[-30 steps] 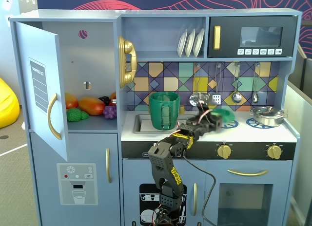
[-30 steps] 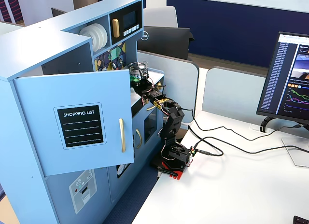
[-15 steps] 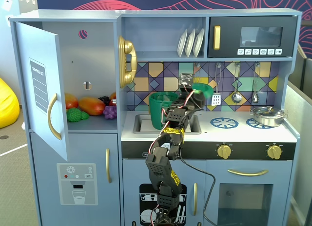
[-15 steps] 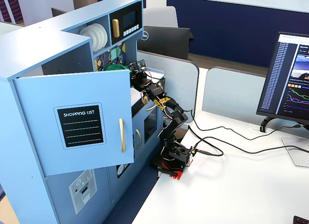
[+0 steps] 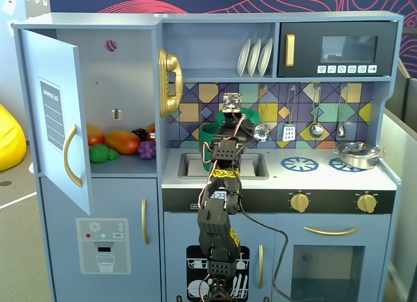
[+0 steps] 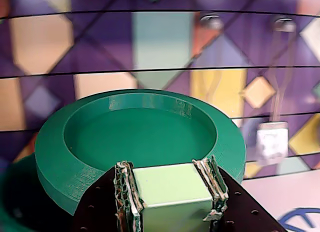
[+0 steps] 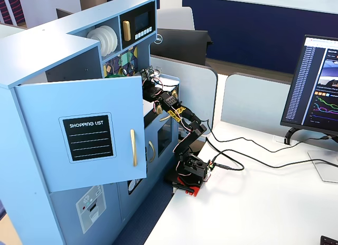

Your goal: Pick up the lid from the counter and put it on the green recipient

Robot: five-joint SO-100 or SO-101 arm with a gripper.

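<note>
In the wrist view the lid (image 6: 135, 137), a dark green round disc, fills the middle. My gripper (image 6: 170, 184) is shut on the lid's light green knob (image 6: 172, 189), with a pad on each side. The lid hangs in the air, tilted toward the tiled back wall. The green recipient (image 6: 12, 212) shows as a dark green rim at the lower left, under the lid. In a fixed view the gripper (image 5: 234, 115) is raised above the green recipient (image 5: 210, 144), which stands in the sink and is mostly hidden by the arm. A sliver of the lid (image 5: 250, 114) shows beside the wrist.
A sink (image 5: 192, 165) lies under the pot. Two blue burner rings (image 5: 299, 163) and a silver pot (image 5: 356, 153) sit to the right. Utensils (image 5: 316, 116) hang on the back wall. The open fridge door (image 5: 55, 129) and toy fruit (image 5: 120, 141) are at the left.
The arm lifted the lid from near the burner ring and swung it left and up, from the right of the pot to just above its rim. The gripper stays shut.
</note>
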